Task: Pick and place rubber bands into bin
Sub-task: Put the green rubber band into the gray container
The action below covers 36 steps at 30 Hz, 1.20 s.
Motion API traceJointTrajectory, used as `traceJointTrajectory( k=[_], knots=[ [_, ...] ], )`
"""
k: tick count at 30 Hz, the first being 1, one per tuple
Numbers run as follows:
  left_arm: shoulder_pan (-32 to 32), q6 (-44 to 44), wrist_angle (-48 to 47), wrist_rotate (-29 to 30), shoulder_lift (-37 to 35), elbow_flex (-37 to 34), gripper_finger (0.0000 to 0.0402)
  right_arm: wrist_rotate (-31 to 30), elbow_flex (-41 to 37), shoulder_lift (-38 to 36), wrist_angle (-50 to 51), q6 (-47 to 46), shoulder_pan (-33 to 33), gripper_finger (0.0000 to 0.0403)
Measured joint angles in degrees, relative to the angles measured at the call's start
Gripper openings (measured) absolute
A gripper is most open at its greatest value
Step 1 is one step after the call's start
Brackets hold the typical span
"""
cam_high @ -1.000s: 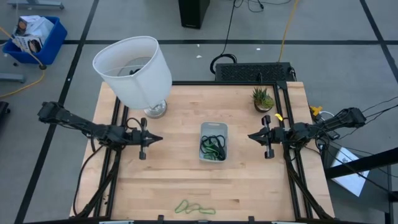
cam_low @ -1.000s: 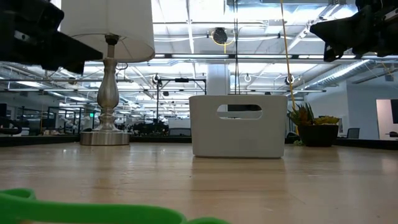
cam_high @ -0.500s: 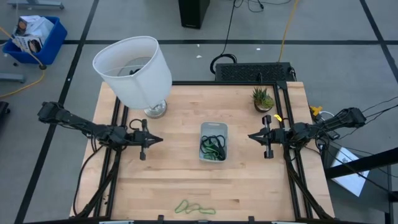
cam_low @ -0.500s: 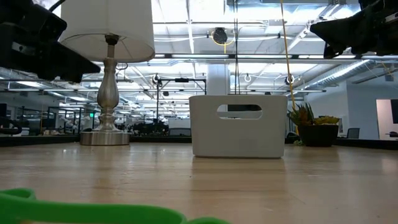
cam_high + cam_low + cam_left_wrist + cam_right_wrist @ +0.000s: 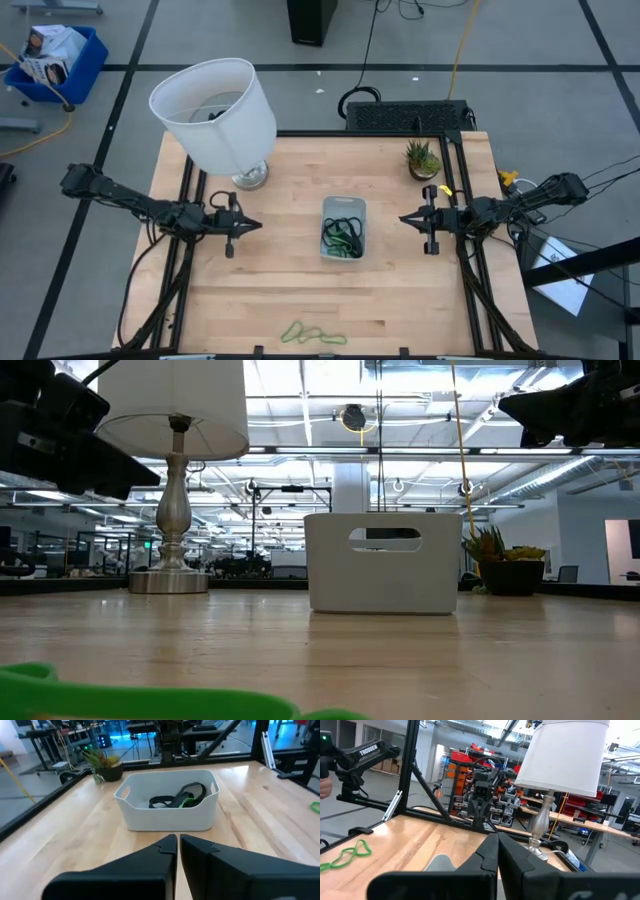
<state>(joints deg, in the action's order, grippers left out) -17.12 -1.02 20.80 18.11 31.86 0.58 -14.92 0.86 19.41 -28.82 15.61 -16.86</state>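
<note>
At nine o'clock of the bin [image 5: 344, 227], my left hand [image 5: 254, 225] hovers over the bare desk [image 5: 290, 290], its fingers showing only a thin slit between them and nothing gripped. Half a second back it sat a touch higher in the level view; now it has drifted down, and the slit looks to be just starting to widen. I read that as the start of a reach, not a grasp. My right hand [image 5: 405, 219] waits at three o'clock of the bin, fingers pressed together, empty.

Several black and green rubber bands [image 5: 178, 800] already lie inside the bin. More green loops [image 5: 313, 333] rest at six o'clock, near the desk's front edge, well apart from both hands, so the job is unfinished.

From above, both piles show at once. My left wrist camera gives the bin's contents plainly; the level camera sees only the bin's blank wall and a green blur up close.
</note>
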Motion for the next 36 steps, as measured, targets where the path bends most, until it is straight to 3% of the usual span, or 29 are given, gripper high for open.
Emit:
traceJointTrajectory(
  k=[8,14,25,30,36],
  knots=[
    [0.00,5.20,-1.94,0.45,0.00,0.00,0.0030,-0.26,0.00,-0.01,-0.11,-1.46,0.00,0.0000],
    [0.00,9.16,-4.61,5.91,0.00,0.00,0.0005,-0.24,0.00,0.00,-0.09,-2.92,0.00,0.0000],
    [-3.36,19.64,-4.05,3.39,1.58,0.29,0.0004,-0.19,-0.01,0.00,-0.08,0.47,0.00,0.0000],
    [-9.32,23.46,-3.89,3.44,7.74,4.19,0.0004,-0.22,0.00,-0.01,-0.94,2.07,0.00,0.0000],
    [-17.50,26.95,-3.80,6.87,22.64,13.57,0.0004,-0.22,0.00,0.01,-1.13,1.74,0.00,0.0000]
  ],
)
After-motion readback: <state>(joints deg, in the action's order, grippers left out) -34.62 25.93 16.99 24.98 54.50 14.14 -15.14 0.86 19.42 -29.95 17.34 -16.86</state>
